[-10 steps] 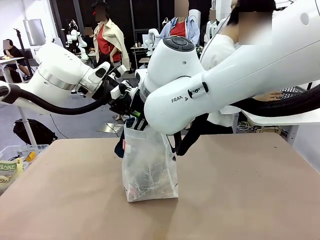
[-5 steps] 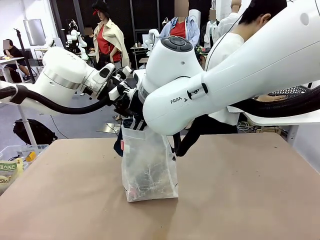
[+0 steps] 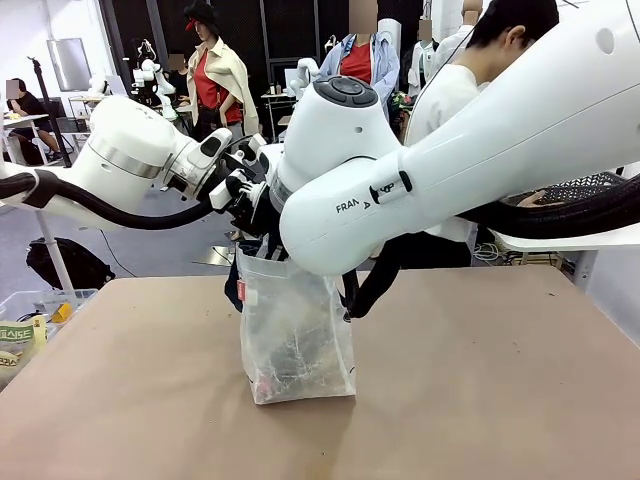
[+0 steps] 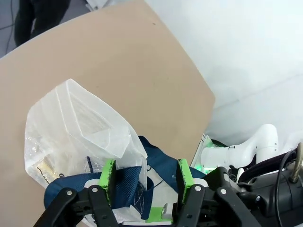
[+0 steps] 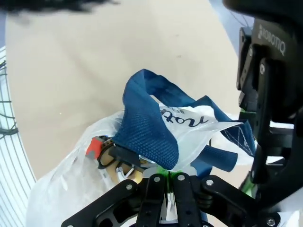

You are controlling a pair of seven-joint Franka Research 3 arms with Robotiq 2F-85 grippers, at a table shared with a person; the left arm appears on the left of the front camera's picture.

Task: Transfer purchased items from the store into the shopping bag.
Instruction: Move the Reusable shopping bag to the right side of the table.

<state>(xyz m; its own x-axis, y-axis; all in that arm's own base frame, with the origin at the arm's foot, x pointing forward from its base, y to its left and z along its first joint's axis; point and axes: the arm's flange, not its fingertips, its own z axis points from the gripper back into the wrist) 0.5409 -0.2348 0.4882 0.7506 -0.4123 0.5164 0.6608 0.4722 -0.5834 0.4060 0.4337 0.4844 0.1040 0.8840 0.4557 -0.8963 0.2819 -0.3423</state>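
The shopping bag point(image 3: 298, 335) stands upright on the brown table point(image 3: 480, 380), frosted and translucent, with items dimly visible inside. My left gripper point(image 3: 250, 212) is at its top rim. In the left wrist view that gripper point(image 4: 146, 174) is open, and a navy handle strap point(image 4: 127, 182) lies between the green pads point(image 4: 108, 177), against one of them. My right gripper point(image 5: 166, 178) is shut on the bag's top edge, where a navy handle point(image 5: 147, 127) loops up just past its fingertips. A red-capped item point(image 5: 93, 146) lies inside the bag mouth.
A person point(image 3: 450, 100) stands at the far side, behind my right arm point(image 3: 450, 170). A dark lattice basket point(image 3: 590, 185) sits on the white table at the right. A clear bin point(image 3: 30, 305) with packets stands off the table's left edge.
My left gripper's fingers have spread wider around the strap. My right arm and the bag's top have shifted slightly to the left.
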